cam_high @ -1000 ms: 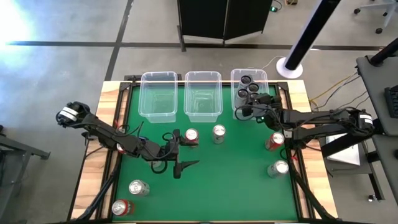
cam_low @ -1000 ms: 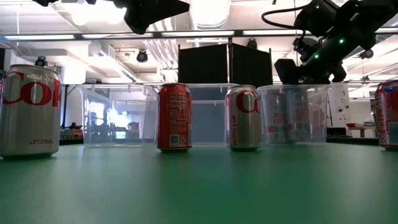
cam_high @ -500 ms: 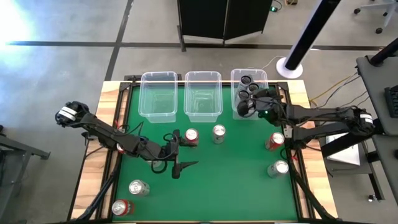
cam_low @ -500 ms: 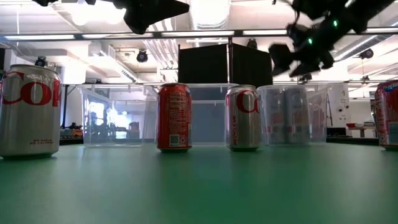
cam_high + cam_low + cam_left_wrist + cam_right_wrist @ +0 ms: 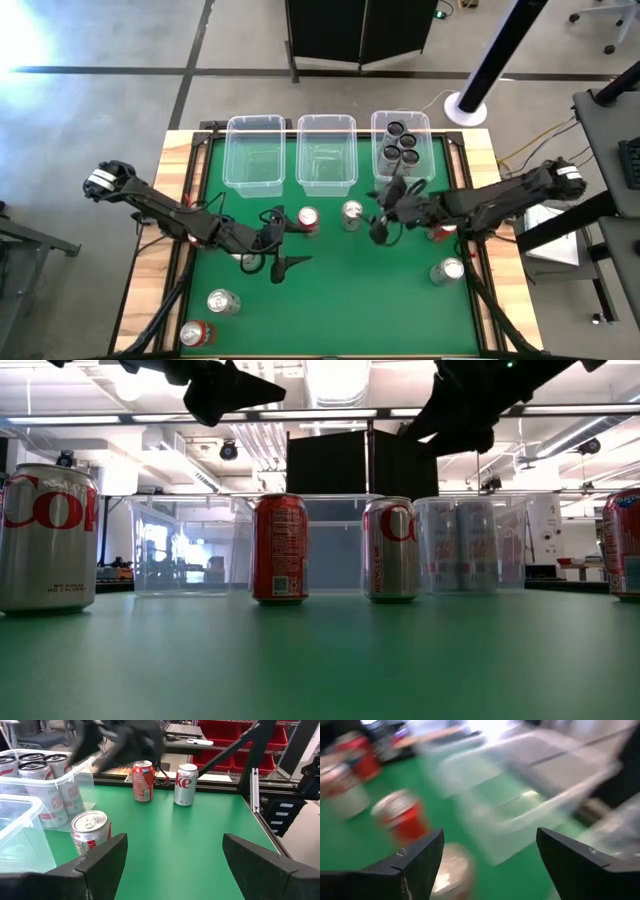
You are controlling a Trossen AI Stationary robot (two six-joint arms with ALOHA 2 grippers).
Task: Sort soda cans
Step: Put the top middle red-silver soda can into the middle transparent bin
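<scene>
Soda cans stand upright on the green table [image 5: 330, 300]: a red can [image 5: 308, 220], a silver can [image 5: 351, 212], a red can [image 5: 440, 230] partly under my right arm, and a silver can [image 5: 448, 270]. Two more cans [image 5: 222, 301] [image 5: 195, 333] stand near the front left. Several dark-topped cans [image 5: 400, 145] stand in the right clear bin [image 5: 425, 125]. My left gripper [image 5: 283, 266] hangs open just nearer than the red can, holding nothing. My right gripper [image 5: 378, 228] is open above the table, right of the silver can [image 5: 90, 827].
Two more clear bins [image 5: 253, 150] [image 5: 326, 150] stand along the far edge. The middle of the green surface between the grippers and the near edge is bare. Wooden rails [image 5: 165, 250] border the table left and right.
My right gripper has left the right bin and swung toward the near edge and to the left, ending open beside the middle silver can. One more can top now shows in that bin. My left gripper has drawn back slightly toward the left edge.
</scene>
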